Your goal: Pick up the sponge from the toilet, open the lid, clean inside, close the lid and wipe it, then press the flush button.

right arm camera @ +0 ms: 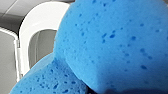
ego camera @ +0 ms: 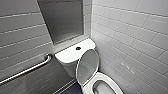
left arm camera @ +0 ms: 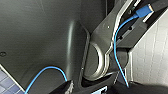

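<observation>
One weak pinch worries me: my right claw squeezes the blue sponge [right arm camera: 112, 42], bunched before the toilet [ego camera: 71, 56] with its lid [ego camera: 87, 66] raised; it could drop into the bowl [ego camera: 103, 88]. My left claw: cannot tell.

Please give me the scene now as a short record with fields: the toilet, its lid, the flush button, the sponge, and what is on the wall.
toilet: white, glossy, bowl uncovered
lid: raised, standing in front of the tank
flush button: small, dark, round, in the middle of the tank top
sponge: bright blue, porous, very close to the right wrist camera
grab bar: metal, on the grey tiled wall beside the tank
</observation>
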